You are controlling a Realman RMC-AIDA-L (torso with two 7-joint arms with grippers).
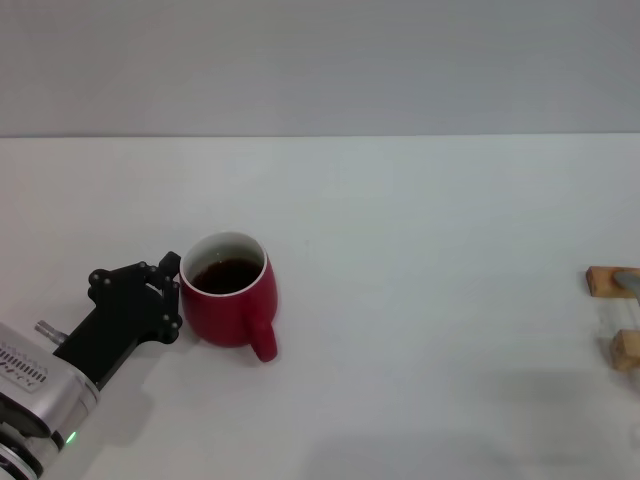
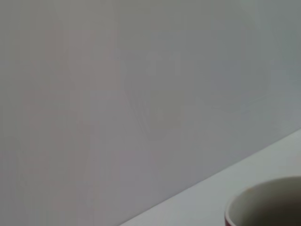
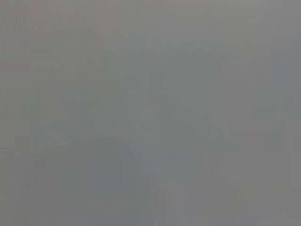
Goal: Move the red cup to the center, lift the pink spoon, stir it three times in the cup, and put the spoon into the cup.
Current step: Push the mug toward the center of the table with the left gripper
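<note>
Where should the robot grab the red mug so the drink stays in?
Probably by its round belly, coming level from the robot's left, where the left pincer already sits. The glossy red mug stands upright with dark liquid inside, its small loop handle facing forward.

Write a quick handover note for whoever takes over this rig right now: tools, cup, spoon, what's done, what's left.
Left tool: pressed up against the left side of the red cup; not gripping it.
Right tool: not in view.
Red cup: upright on the white table, left of center, dark liquid inside, handle toward the robot.
Pink spoon: not clearly visible; two wooden blocks sit at the far right edge.
Done: the approach to the cup.
Left: move cup to center, lift spoon, stir three times, put it into the cup.
</note>
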